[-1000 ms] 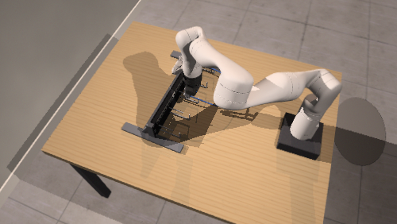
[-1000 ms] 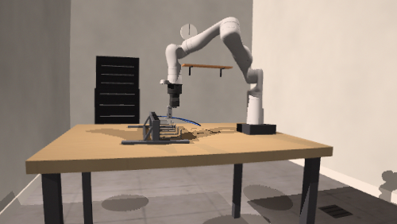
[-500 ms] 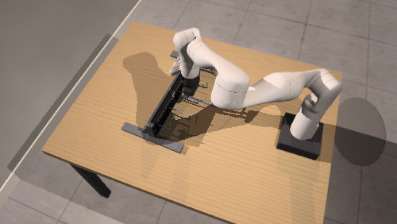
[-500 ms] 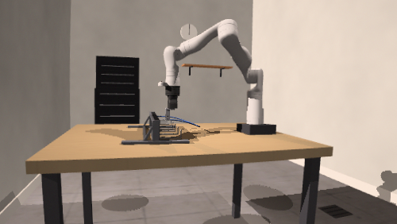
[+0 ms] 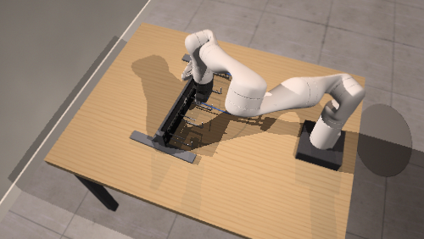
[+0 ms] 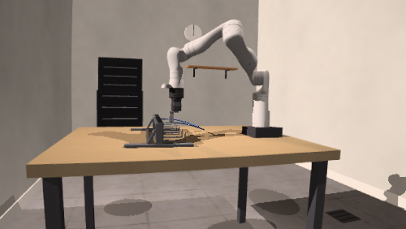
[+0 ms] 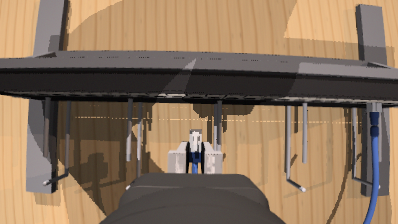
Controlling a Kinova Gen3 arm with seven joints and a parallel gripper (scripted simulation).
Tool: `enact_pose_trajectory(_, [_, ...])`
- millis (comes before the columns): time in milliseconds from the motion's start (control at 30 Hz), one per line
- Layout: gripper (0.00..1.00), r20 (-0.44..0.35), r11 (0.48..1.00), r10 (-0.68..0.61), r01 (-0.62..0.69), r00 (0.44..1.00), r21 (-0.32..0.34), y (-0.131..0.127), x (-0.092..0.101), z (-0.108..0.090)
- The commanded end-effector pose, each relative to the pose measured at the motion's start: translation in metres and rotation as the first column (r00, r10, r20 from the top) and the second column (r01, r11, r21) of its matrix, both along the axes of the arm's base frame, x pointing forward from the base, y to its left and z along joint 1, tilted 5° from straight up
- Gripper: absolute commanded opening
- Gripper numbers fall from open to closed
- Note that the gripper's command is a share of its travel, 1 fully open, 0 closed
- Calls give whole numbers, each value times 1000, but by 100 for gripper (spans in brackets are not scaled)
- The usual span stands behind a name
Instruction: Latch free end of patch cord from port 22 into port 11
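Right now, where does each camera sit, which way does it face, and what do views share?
Top: high above the table, facing down; the arm.
Exterior: beside the table, facing across; the arm, side-on.
Wrist: near the arm's end, facing down at the rack; fingers shut on a plug.
Shared: all show rack and table.

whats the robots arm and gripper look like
One glossy white arm with rounded segments and thin dark seam lines; no outside cable shows on it. The two-finger gripper has a dark grey-black body and pale grey, blocky fingers with black inner faces.
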State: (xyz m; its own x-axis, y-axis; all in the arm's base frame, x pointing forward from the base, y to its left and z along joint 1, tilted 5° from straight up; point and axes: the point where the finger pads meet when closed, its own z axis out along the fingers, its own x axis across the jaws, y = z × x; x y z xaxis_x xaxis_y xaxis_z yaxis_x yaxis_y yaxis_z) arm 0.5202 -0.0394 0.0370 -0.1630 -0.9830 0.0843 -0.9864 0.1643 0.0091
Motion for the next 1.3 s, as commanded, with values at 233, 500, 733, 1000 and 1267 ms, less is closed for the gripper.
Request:
enact_pose_trajectory(233, [0,2,1000,0,0,1000,0,0,3,1])
enact_pose_trajectory(500, [0,2,1000,0,0,1000,0,-2,10,1])
enact_pose_trajectory(733, [0,2,1000,0,0,1000,0,-3,21,1])
enact_pose_trajectory(1000, [0,2,1000,0,0,1000,0,-4,26,1])
enact_pose_trajectory(1267, [0,2,1000,0,0,1000,0,-4,26,1])
